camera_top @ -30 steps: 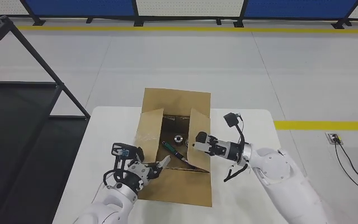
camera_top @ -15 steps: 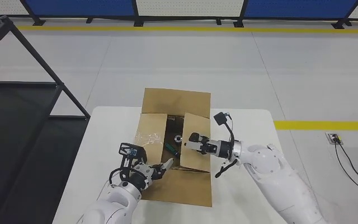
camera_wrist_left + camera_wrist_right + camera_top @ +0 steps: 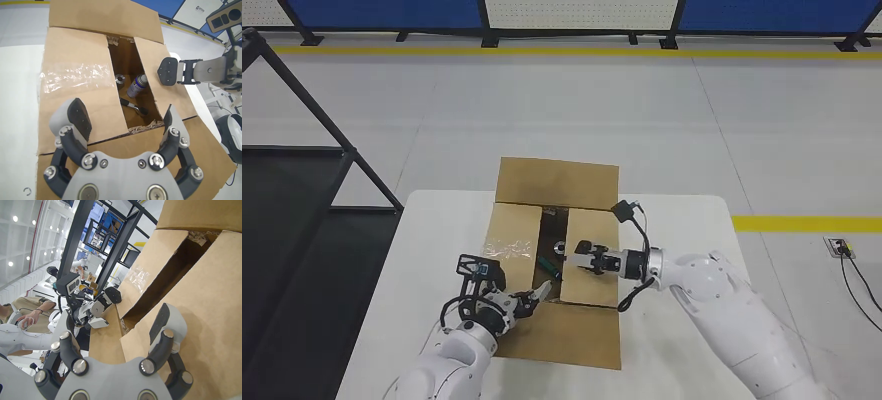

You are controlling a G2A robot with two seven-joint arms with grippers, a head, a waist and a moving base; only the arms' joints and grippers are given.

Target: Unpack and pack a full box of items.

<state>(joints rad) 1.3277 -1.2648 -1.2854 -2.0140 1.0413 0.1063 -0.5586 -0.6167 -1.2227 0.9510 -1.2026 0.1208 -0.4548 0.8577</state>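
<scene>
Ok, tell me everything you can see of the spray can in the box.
The spray can is an aerosol, metal by its look, with a pale domed top, a blue and yellow label and a pale lower body. It sits on the floor of the cardboard box, in the gap between the flaps, beside a metal ring. Nothing grips it; upright or leaning, I cannot tell.

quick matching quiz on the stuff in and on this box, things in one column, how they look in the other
Things:
1 spray can
2 metal ring
3 tape
4 hand tool

Looks:
a clear and crinkled, stuck on a flap
b silver, with a hole through the middle
c green and black grip, shiny neck
d blue and white body

Pairs: 1-d, 2-b, 3-a, 4-c
</scene>
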